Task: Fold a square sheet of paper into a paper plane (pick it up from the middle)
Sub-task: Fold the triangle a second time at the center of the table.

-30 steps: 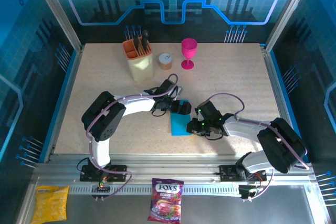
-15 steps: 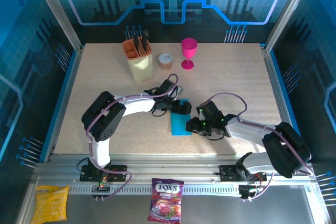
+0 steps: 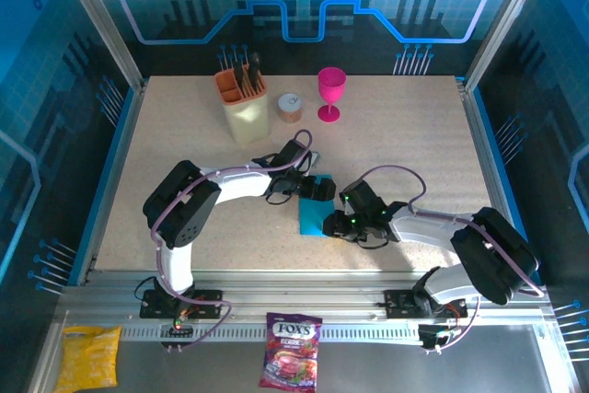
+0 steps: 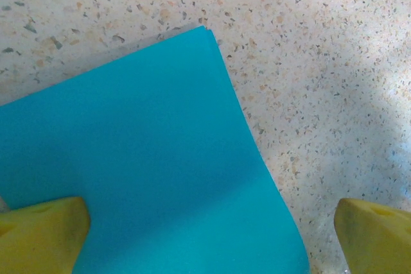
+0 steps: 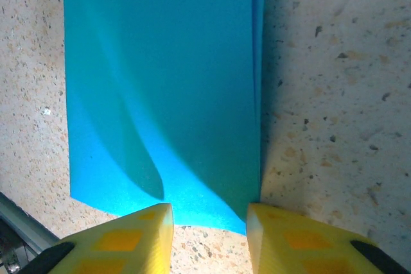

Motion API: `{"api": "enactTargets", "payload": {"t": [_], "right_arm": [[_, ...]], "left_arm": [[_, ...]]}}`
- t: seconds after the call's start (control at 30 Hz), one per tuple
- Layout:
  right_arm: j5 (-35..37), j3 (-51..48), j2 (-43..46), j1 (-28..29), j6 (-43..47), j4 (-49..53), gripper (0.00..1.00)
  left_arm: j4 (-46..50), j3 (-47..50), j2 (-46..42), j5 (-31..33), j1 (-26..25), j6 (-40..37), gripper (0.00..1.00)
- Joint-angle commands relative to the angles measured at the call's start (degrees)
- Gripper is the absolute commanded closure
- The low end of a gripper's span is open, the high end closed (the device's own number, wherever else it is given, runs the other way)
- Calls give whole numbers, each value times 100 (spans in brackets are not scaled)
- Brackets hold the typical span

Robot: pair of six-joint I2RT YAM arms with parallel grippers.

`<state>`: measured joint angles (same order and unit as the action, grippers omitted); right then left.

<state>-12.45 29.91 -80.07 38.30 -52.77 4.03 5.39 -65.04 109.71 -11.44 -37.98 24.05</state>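
The left fingers [image 4: 40,232] stand wide apart (yellow tips both), one over the blue sheet of paper [image 4: 148,158] and the other over bare speckled worktop [image 4: 321,62]. The sheet lies mid-worktop between the two arms, folded double, with its layered edges showing at one corner and a soft ripple across its surface. Just right of it, the right fingers [image 5: 122,239] sit a little apart, straddling the sheet's near corner without pinching it.

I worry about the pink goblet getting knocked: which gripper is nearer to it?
Left. The left gripper sits at the far end of the blue paper, toward the pink goblet; the right gripper is at its near right edge.
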Motion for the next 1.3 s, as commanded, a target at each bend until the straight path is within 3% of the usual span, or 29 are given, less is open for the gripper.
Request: {"api": "enactTargets", "payload": {"t": [0.0, 0.2, 0.6, 1.27], "right_arm": [[105, 135, -11, 91, -49, 173, 62], [442, 59, 515, 63, -14, 594, 47], [384, -21, 327, 54, -86, 408, 43], [291, 255, 84, 81, -31, 313, 65]], "left_arm": [[229, 203, 121, -43, 27, 128, 0], [202, 223, 126, -56, 26, 135, 0], [152, 266, 129, -60, 62, 126, 0], [120, 294, 136, -104, 89, 139, 0]]}}
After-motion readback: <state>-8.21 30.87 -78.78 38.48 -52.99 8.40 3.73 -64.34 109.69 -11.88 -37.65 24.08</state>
